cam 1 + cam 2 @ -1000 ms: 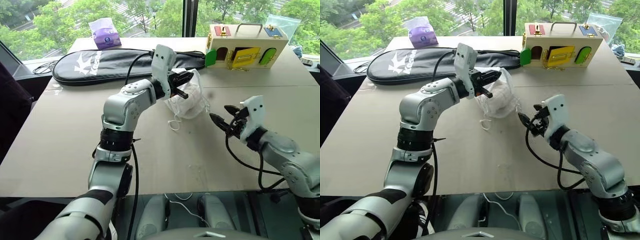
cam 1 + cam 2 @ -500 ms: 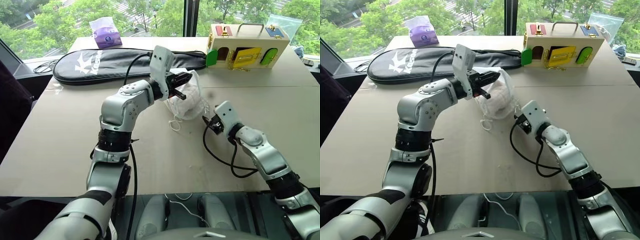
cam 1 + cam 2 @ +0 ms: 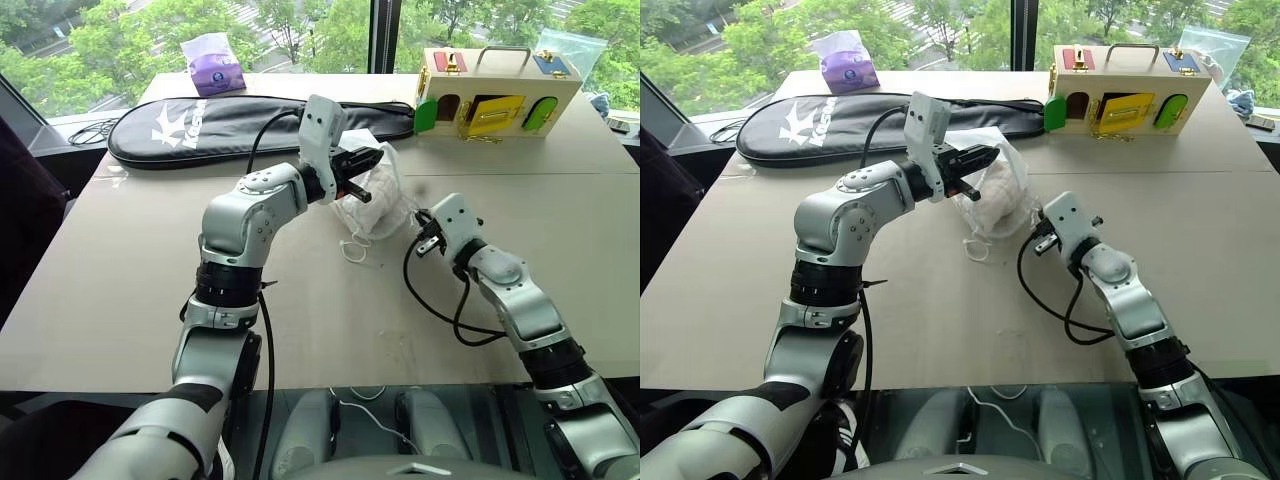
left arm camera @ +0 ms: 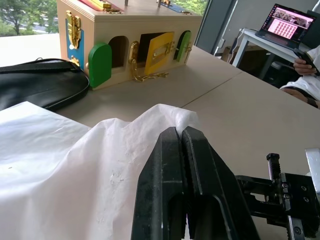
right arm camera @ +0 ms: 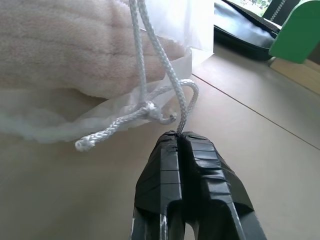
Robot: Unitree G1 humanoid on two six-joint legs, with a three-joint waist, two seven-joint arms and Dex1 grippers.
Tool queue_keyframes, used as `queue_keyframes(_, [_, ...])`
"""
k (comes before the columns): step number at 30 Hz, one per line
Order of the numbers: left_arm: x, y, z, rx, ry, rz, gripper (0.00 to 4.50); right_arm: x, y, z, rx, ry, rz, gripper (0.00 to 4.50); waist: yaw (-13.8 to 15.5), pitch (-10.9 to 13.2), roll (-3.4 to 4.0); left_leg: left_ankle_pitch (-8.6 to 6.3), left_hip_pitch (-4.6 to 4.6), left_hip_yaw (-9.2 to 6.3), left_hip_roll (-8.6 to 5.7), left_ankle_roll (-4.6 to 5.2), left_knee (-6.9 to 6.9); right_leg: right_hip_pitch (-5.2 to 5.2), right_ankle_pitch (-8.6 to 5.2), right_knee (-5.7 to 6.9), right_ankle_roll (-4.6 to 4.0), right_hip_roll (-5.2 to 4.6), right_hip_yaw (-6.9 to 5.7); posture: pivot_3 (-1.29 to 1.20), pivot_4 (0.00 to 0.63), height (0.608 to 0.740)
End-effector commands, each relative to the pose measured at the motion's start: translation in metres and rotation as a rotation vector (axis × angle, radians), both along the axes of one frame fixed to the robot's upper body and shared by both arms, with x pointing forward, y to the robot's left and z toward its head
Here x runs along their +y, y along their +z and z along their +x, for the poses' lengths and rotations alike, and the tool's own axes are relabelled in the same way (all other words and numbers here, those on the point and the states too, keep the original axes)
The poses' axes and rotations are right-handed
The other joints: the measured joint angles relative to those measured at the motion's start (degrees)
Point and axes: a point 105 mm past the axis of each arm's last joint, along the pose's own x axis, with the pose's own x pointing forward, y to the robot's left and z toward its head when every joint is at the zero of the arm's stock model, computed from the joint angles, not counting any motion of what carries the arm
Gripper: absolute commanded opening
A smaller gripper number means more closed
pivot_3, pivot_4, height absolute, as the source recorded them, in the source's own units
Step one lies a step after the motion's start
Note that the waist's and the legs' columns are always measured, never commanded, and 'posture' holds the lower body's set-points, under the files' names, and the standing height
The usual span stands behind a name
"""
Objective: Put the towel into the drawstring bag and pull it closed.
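Thin white crinkly drawstring bag: light, limp; left gripper pinching its rim. White braided cord clamped by right gripper; best hold there.

White drawstring bag, pale pink towel, black racket case, purple packet.

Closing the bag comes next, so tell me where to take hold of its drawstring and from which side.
Grip the drawstring on its loop just past the knot, coming in level from the robot's right, as the right gripper is already shut on it. The cord hangs free of the drawstring bag there, while the left gripper pinches the fabric.
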Motion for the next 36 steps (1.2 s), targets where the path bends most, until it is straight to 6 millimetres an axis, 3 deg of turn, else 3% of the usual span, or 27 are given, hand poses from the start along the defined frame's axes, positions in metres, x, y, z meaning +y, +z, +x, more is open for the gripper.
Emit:
queue_keyframes(1, [-0.003,0.012,-0.007,-0.060,-0.034,-0.023,0.00,-0.025,0.023,0.004,-0.092,-0.116,0.033,0.05,0.0,0.0,0.00,0.00,0.00,0.00,0.00,0.00,0.00,0.00,0.00,0.00,0.00,0.00,0.00,0.00,0.150,0.740])
queue_keyframes(4, [-0.007,0.011,-0.012,-0.067,-0.072,-0.019,0.00,-0.048,0.030,0.008,-0.117,-0.245,0.087,0.05,0.0,0.0,0.00,0.00,0.00,0.01,0.00,0.00,0.00,0.00,0.00,0.01,0.00,-0.01,0.01,0.00,0.150,0.740])
queue_keyframes(9, [-0.010,0.006,-0.017,-0.062,-0.134,-0.026,0.00,-0.060,0.034,0.009,-0.115,-0.338,0.186,0.05,-0.1,0.0,0.00,0.01,0.01,0.01,0.00,-0.01,0.00,0.00,0.00,0.03,0.00,0.00,0.01,0.00,0.150,0.740])
queue_keyframes(12, [-0.011,0.010,-0.030,-0.041,-0.254,-0.094,0.88,-0.058,0.034,0.008,-0.106,-0.338,0.207,0.00,-0.1,0.0,0.01,0.01,0.02,0.02,0.01,-0.01,0.00,-0.01,0.00,0.04,0.00,0.00,0.03,0.00,0.150,0.740])
queue_keyframes(16, [-0.002,0.013,-0.027,-0.136,-0.195,-0.023,2.79,-0.056,0.033,0.007,-0.101,-0.339,0.212,0.00,-0.1,0.0,0.01,0.00,0.03,0.03,0.02,-0.01,-0.01,0.00,0.00,0.04,0.00,0.00,0.03,0.00,0.150,0.740])
queue_keyframes(19, [0.019,0.039,-0.047,-0.165,-0.294,-0.153,4.18,-0.058,0.034,0.005,-0.100,-0.349,0.218,0.00,-0.2,0.0,0.02,0.00,0.03,0.03,0.03,-0.01,-0.01,-0.01,0.00,0.05,-0.01,0.01,0.05,0.00,0.150,0.740])
queue_keyframes(20, [0.030,0.043,-0.051,-0.151,-0.300,-0.187,4.18,-0.058,0.034,0.005,-0.101,-0.354,0.223,0.00,-0.3,0.0,0.02,0.00,0.03,0.03,0.06,-0.01,-0.01,-0.01,0.00,0.05,-0.01,0.00,0.05,0.00,0.150,0.740])
queue_keyframes(21, [0.040,0.039,-0.052,-0.122,-0.290,-0.187,4.18,-0.059,0.035,0.005,-0.101,-0.357,0.227,0.00,-0.4,0.0,0.02,0.00,0.02,0.03,0.09,-0.01,-0.01,-0.02,0.00,0.05,-0.01,0.01,0.05,0.00,0.150,0.740])
queue_keyframes(24, [0.061,-0.004,-0.058,-0.050,-0.236,0.013,4.18,-0.057,0.035,0.005,-0.099,-0.356,0.237,0.00,-0.8,0.0,0.09,-0.04,0.13,0.07,0.10,0.07,-0.05,-0.01,0.00,0.08,-0.01,0.03,0.12,0.00,0.150,0.740])
queue_keyframes(29, [0.062,-0.066,-0.076,0.027,-0.240,0.148,4.18,-0.051,0.033,0.006,-0.089,-0.339,0.246,0.00,-0.6,0.0,0.06,-0.12,0.07,0.06,0.10,0.20,-0.03,-0.01,0.00,0.07,-0.01,-0.01,0.09,0.00,0.150,0.740])
queue_keyframes(32, [0.056,-0.094,-0.068,-0.018,-0.183,0.184,4.18,-0.047,0.034,0.007,-0.086,-0.331,0.253,0.00,0.1,0.0,0.06,-0.13,0.11,0.09,0.09,0.21,0.00,0.01,0.01,0.09,-0.03,-0.03,0.13,0.00,0.150,0.740])
queue_keyframes(36, [0.053,-0.112,-0.044,-0.094,-0.080,0.177,4.18,-0.042,0.034,0.007,-0.081,-0.318,0.259,0.00,0.2,0.0,0.08,-0.11,0.13,0.07,0.08,0.20,0.01,0.01,0.02,0.12,-0.06,-0.02,0.10,0.00,0.150,0.740])
